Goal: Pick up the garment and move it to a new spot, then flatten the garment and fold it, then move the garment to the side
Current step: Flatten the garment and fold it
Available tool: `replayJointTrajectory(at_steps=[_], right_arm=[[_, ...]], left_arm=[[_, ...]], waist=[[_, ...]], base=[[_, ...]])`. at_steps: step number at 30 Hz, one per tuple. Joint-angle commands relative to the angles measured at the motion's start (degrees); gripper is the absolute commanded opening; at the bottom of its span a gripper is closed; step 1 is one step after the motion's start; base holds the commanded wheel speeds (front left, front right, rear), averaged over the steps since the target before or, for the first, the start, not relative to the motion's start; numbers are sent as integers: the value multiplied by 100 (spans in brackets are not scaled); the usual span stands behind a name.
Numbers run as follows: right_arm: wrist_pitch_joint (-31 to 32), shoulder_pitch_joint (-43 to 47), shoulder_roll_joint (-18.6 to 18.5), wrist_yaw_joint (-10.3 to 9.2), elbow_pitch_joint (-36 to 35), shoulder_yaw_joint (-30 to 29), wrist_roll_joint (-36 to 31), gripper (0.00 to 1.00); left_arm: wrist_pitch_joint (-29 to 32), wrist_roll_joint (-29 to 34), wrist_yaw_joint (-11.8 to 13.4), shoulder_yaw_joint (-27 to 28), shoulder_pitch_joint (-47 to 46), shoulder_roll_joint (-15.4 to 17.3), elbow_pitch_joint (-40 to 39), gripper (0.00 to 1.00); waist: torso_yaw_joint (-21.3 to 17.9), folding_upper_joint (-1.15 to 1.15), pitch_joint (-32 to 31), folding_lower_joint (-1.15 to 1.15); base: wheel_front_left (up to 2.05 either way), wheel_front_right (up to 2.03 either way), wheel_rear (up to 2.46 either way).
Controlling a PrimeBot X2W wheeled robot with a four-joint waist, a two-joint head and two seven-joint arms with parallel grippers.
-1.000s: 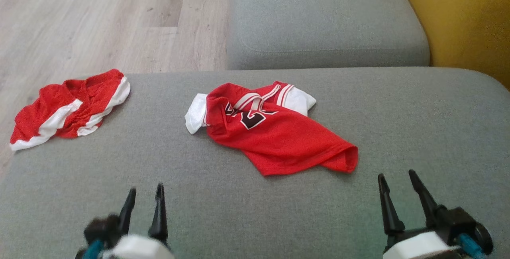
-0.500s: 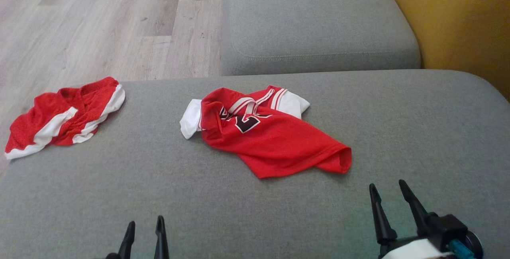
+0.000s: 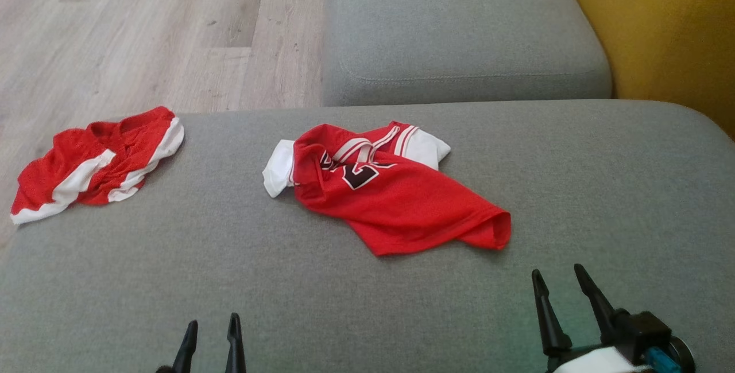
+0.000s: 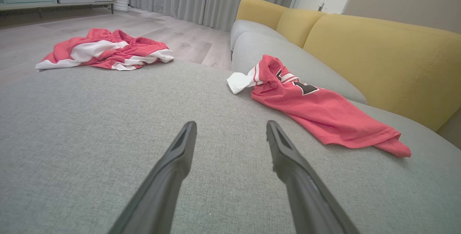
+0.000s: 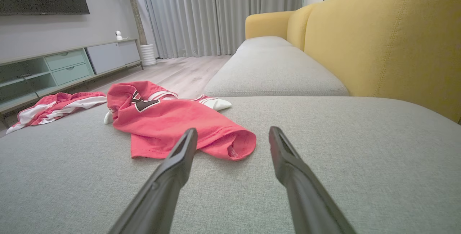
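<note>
Right gripper point(image 3: 556, 269) spread | left gripper point(image 3: 213, 319) spread | garment point(image 3: 396, 201) ahead, nearer right, untouched

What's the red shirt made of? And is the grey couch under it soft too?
The red shirt looks like thin sports mesh, maybe polyester: it has a fine dotted texture, a dull finish, and it slumps in loose folds. The grey couch seat looks like coarse woven cloth over padding: speckled weave, rounded edges. Probably soft.

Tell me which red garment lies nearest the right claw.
The red jersey with black lettering, in the middle, its hem just ahead of the right claw. The red-and-white shorts lie far off at the left edge of the cushion.
</note>
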Motion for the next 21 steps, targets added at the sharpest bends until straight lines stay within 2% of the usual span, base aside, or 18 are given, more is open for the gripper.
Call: replayJointTrajectory(at_steps=[1, 5, 11, 15, 21], right_arm=[[-63, -187, -36, 22, -157, 115, -15, 100], [-63, -315, -36, 22, -111, 164, -186, 100], [-63, -812, -36, 22, 89, 572, -350, 100], [41, -1389, -36, 22, 539, 888, -445, 100], [275, -2278, -36, 22, 1599, 1267, -486, 100]], left_arm=[[-6, 42, 30, 153, -232, 53, -213, 100], [-12, 52, 34, 121, -284, 68, -225, 100], [-13, 127, 21, 2, -406, 46, -314, 100], [14, 197, 15, -126, -526, -6, -437, 100], [24, 285, 0, -317, -727, -129, -629, 100]], waist=[[9, 0, 10, 0], [125, 0, 143, 0], [387, 0, 405, 0], [675, 0, 647, 0], [1190, 0, 1096, 0]], base=[[0, 0, 0], [0, 0, 0], [0, 0, 0], [0, 0, 0], [0, 0, 0]])
